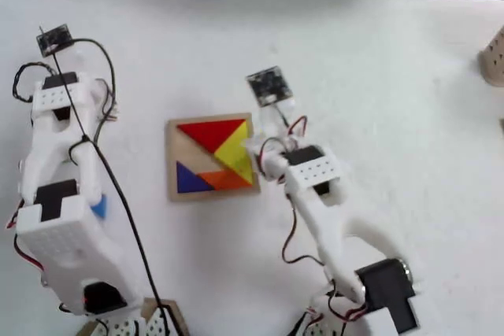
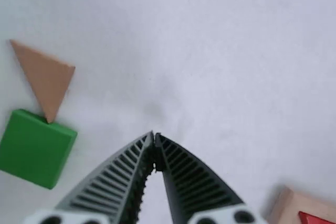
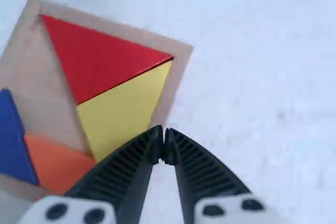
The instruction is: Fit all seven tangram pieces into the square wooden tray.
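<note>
Four pieces seated in the square wooden tray (image 1: 171, 163): red triangle (image 1: 211, 133) along the far side, yellow triangle (image 1: 236, 153) flush against it on the right gripper's side, blue triangle (image 1: 189, 179) in the near corner on the opposite side, orange piece (image 1: 226, 181) along the near edge, touching both blue and yellow. Bare wood showing inside the tray between red and blue. Reading the right gripper (image 3: 161, 137) as fully closed, tips pressed together, nothing gripped; sitting over the tray's rim just beside the yellow triangle. Same reading for the left gripper (image 2: 154, 140): closed tip to tip, holding nothing, above bare table (image 2: 210, 51). Two more pieces loose on the table, per the left wrist view: tan triangle (image 2: 44, 74) and green square (image 2: 34, 148), lying flat, one tip of the triangle touching or just overlapping the square's edge, can't tell which. Both near the left gripper but apart from it. Also in that wrist view, at the edge on the other side of the gripper: one corner of the tray with a sliver of red inside.
</note>
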Robot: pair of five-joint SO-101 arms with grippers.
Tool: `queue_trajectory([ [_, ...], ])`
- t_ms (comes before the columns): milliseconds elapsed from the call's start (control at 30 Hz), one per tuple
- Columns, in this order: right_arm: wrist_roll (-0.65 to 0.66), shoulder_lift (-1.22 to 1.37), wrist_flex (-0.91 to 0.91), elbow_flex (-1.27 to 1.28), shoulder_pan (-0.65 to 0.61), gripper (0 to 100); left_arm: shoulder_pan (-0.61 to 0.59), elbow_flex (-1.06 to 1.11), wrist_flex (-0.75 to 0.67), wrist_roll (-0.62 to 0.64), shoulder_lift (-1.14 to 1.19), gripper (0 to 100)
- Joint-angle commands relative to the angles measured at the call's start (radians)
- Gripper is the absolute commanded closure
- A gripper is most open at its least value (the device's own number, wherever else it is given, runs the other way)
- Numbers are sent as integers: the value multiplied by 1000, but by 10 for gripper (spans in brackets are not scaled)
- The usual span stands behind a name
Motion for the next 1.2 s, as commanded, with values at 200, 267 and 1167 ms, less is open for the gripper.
queue_trajectory([
  [200, 15, 140, -182, -74, 105, 978, -67, -80, 49, 48, -13, 772],
  [267, 15, 142, -182, -77, 105, 978, -85, -81, 49, 48, -12, 749],
  [1167, 17, 239, -182, -137, 108, 977, -317, -17, 213, -566, -84, 751],
])
